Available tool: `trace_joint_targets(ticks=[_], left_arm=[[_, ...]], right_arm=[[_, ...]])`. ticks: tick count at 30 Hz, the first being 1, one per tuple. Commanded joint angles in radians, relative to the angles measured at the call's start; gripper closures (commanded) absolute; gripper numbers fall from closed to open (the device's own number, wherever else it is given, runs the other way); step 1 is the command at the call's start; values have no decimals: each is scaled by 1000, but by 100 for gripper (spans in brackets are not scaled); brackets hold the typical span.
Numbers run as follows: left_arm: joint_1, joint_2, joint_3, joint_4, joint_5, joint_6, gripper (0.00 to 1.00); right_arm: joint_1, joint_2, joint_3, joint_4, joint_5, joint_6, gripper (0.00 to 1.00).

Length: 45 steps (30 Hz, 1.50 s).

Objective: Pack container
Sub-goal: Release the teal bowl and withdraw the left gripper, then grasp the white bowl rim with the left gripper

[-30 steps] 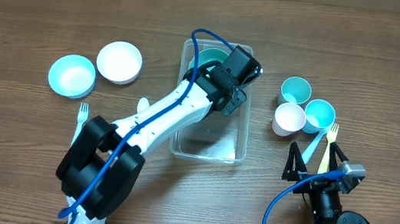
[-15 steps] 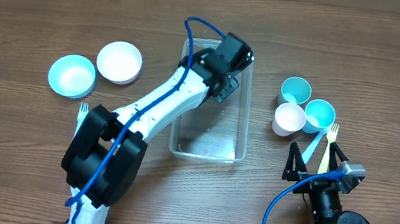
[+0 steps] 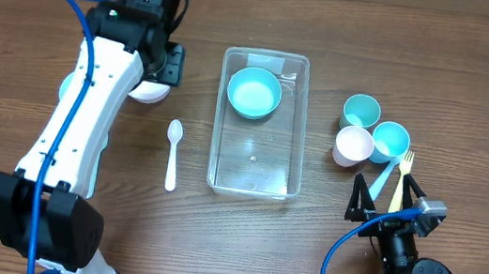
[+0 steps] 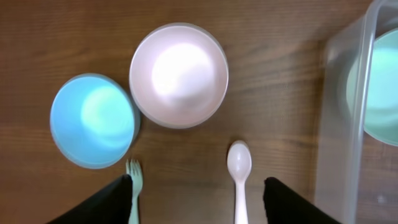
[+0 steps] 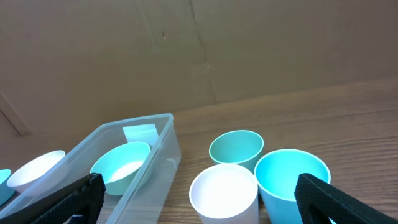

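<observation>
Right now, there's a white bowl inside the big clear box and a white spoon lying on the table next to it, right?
Not quite. The bowl inside the container is teal, not white; the white bowl sits outside on the table. The white spoon does lie on the table beside the container. The overhead view shows it.

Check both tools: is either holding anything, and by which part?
Nothing is held. The left tool is open and empty above the white bowl. The right tool is open and empty, facing the cups.
</observation>
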State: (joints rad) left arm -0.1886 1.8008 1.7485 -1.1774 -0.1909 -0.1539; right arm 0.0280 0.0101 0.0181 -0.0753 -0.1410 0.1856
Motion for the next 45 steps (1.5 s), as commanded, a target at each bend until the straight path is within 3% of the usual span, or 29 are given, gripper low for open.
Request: trace_joint_targets(ticks=[1,10,16,23,27,29,34,42,45], left_arm=[[-2,30,-140,117,75,90,36],[-1,31,-527,645,-8,313,35],[12,70,-584,836,-29,395,38],[14,122,-583,854,-42,447,44],[14,123,-583,862,-55,446,76],[14,123,-581,862,-83,446,78],[11,121,-579,862,-183,446,96],[3,82,-539,863,-189,446,96],[-41,-2,-503,847,-266,446,96]], right_arm=[[5,-7,-10,5,9,-3,0],[5,-7,-10,5,9,-3,0],[5,-7,-10,5,9,-3,0],[5,-7,-10,5,9,-3,0],[5,-7,-10,5,9,-3,0],[5,-7,-10,5,9,-3,0],[5,-7,-10,5,9,-3,0],[5,-7,-10,5,9,-3,0],[5,-7,-10,5,9,-3,0]])
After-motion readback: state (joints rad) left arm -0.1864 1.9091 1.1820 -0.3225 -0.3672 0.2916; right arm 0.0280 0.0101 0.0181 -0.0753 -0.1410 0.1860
